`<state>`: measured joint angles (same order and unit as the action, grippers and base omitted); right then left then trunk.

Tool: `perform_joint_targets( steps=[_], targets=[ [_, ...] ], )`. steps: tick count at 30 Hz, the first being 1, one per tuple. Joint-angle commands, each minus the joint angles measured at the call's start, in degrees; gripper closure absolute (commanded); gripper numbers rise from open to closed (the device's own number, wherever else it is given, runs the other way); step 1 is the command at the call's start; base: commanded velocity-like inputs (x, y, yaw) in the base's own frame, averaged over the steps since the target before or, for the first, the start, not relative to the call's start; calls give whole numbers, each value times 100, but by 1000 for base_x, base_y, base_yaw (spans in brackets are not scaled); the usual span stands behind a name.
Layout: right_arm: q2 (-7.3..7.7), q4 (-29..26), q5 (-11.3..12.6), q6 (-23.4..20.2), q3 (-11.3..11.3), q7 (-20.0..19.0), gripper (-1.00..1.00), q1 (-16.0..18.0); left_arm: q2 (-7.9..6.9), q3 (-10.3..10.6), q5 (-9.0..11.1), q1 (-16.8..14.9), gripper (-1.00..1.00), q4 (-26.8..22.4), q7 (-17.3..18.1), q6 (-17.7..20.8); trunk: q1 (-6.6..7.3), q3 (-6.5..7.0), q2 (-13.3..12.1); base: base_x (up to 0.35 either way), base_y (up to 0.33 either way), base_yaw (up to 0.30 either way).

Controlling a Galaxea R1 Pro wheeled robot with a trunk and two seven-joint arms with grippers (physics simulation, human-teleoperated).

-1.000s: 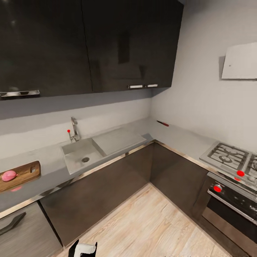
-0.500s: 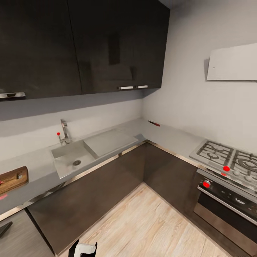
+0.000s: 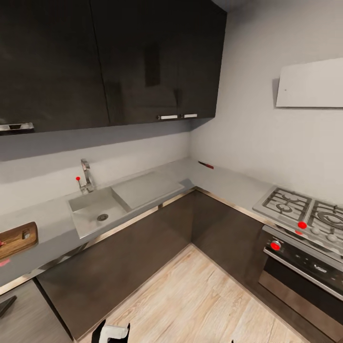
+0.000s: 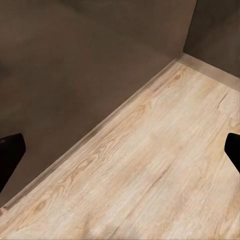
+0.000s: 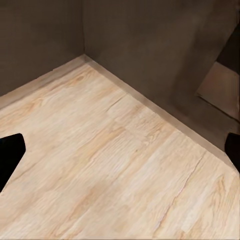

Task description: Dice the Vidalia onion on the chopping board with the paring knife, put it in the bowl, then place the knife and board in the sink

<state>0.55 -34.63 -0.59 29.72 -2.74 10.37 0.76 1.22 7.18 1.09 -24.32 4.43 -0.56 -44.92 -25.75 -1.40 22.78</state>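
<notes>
Grey glossy countertop [image 3: 52,224] runs along two walls, and I stand well back from it on the wood floor [image 3: 200,300]. The sink [image 3: 95,212] sits empty in the left run, its drain bare. The chopping board [image 3: 16,238] lies at the far left edge of the head view, partly cut off; a sliver of pinkish red at that edge may be the Vidalia onion, but I cannot confirm it. The paring knife [image 3: 206,165] rests in the far corner by the wall, well apart from the board.

Both arms hang low. The left tool [image 4: 120,160] and the right tool [image 5: 120,155] each show dark fingertips spread wide over bare floor, holding nothing.

Risks from here, as I judge them:
- The knife lies flat and close to the wall; a steep approach may push it against the wall rather than grip it.
- The board is nearly out of frame, so I may lose track of it while reaching for the knife.
- The corner cabinets [image 3: 190,228] limit how near the base can come.
</notes>
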Motion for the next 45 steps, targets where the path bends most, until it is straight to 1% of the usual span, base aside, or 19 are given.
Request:
perform_joint_targets(
  steps=[1,3,7,9,12,13,15,19,23,24,25,27,28,30,33,36,38,41,45],
  targets=[
    [-5,-219,-7,-110,-30,134,-100,9,5,29,14,-12,-100,23,-6,-34,-4,-14,13,0,0,0],
    [-17,-487,-11,-348,-32,264,-100,16,6,29,14,-12,-100,23,-6,-31,-4,-14,13,0,0,0],
    [-112,-2881,-17,-2795,-50,1075,-100,69,9,29,14,-12,-100,23,-6,-26,-4,-14,13,0,0,0],
    [-130,-3694,-16,-3543,-55,1194,-100,176,9,29,14,-12,-100,23,-6,-25,-4,-14,13,0,0,0],
    [-159,-4473,-28,-4395,-59,1279,-100,512,9,29,14,-12,-100,23,-6,-25,-4,-14,13,0,0,0],
    [-211,-4845,-106,-5173,-64,1321,-100,1080,13,29,14,-12,-100,23,-6,-25,-4,-14,13,0,0,0],
    [-288,-4985,-254,-5875,-67,1335,-100,1773,16,29,14,-12,-100,23,-6,-25,-4,-14,13,0,0,0],
    [-387,-5008,-421,-6695,-69,1348,-100,2881,18,29,14,-12,-100,23,-6,-25,-4,-14,13,0,0,0],
    [-464,-4932,-469,-7265,-66,1424,-100,3987,18,29,14,-12,-100,23,-6,-29,-4,-14,13,0,0,0],
    [-479,-4705,-477,-7488,-63,1489,-100,4555,18,29,14,-12,-100,23,-4,-32,-4,-14,13,0,0,0],
    [-488,-4151,-482,-7628,-61,1539,-100,5293,23,29,14,-12,-100,23,3,-38,-4,-14,13,0,0,0],
    [-492,-3428,-478,-7653,-61,1562,-100,5974,71,29,14,-12,-100,23,7,-35,-4,-14,13,0,0,0],
    [-493,-3231,-478,-7615,-61,1566,-100,6122,82,29,14,-12,-100,23,7,-28,-4,-14,13,0,0,0],
    [-494,-3036,-473,-7529,-60,1570,-100,6250,76,29,14,-12,-100,23,9,62,-4,-14,13,0,0,0],
    [-494,-2813,-469,-7420,-54,1568,-100,6349,47,28,14,-12,-100,26,17,627,-4,-14,13,0,0,0],
    [-497,-2750,-464,-7394,-53,1566,-100,6370,20,28,14,13,-100,29,24,875,-4,-14,13,0,0,0],
    [-501,-2716,-461,-7382,-52,1560,-100,6379,7,29,14,195,-100,31,28,972,-4,-14,13,0,0,0],
    [-503,-2694,-460,-7377,-46,1552,-100,6383,2,29,14,381,-100,32,29,848,-4,-14,13,0,0,0],
    [-503,-2585,-459,-7339,-41,1541,-100,6384,73,29,14,711,-100,32,29,235,-4,-14,13,0,0,0]
  ],
)
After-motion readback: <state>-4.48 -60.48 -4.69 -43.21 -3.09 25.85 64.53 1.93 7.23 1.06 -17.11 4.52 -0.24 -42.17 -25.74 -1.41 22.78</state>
